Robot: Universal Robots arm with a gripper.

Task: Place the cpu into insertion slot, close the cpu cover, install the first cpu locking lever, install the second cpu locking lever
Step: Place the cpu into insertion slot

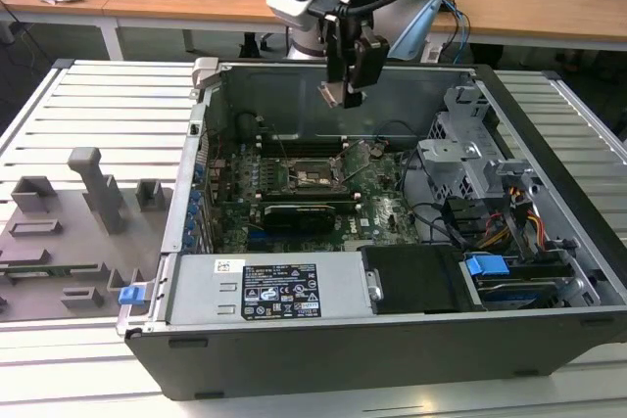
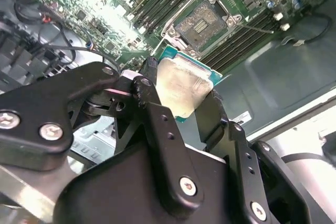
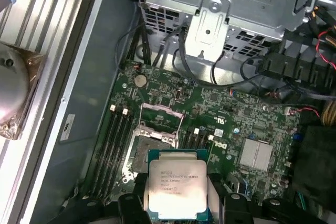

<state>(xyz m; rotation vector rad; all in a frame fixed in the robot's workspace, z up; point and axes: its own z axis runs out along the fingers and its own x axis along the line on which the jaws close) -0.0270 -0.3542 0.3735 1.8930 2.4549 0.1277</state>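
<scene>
Gripper [image 1: 341,97] pinching cpu [image 3: 174,182] by opposite edges, above motherboard [image 1: 384,212]; insertion slot [image 1: 313,175] bare, at 6 o'clock from gripper in exterior view.

The small square metal-topped cpu [image 3: 175,187] is silvery-grey with a green rim, and the gripper [image 2: 179,93] around it is matte black. The flat motherboard [image 3: 236,124] is dark green speckled with silver, inside a grey metal computer case [image 1: 411,95] with bright blue plastic tabs [image 1: 487,266].
</scene>
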